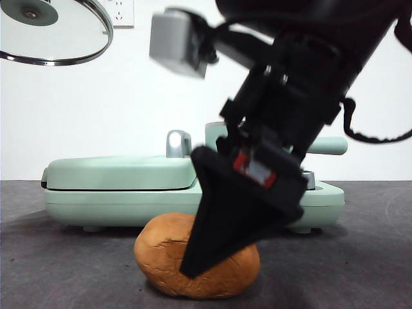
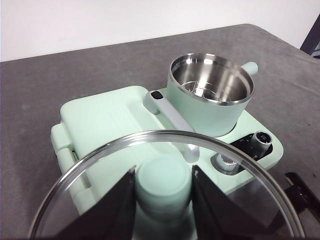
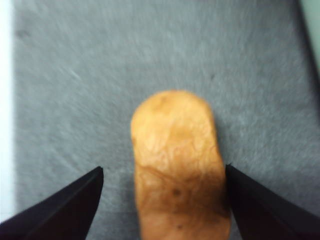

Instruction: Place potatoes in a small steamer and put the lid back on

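The right pincer [image 3: 162, 200] is released, its jaws either side of the potato [image 3: 177, 170] on the table. It looks firm, rounded, perhaps slippery; best gripped across its narrow middle. Beyond stands the open steamer [image 2: 210, 102]; the left pincer [image 2: 164, 200] clenches the lid [image 2: 165, 185] by its knob.

- The potato [image 1: 174, 257] is lying on the table [image 1: 51, 257], in front of the cooker base [image 1: 116, 193].
- The right gripper [image 3: 162, 200] is straddling the potato, one jaw standing at each side, apart from it.
- The steamer [image 2: 210, 97] is sitting on the cooker base, beside the flat griddle cover [image 2: 110, 120].
- The left gripper [image 2: 164, 200] is holding the lid [image 2: 100, 165] by its knob [image 2: 164, 182], above the cooker base.
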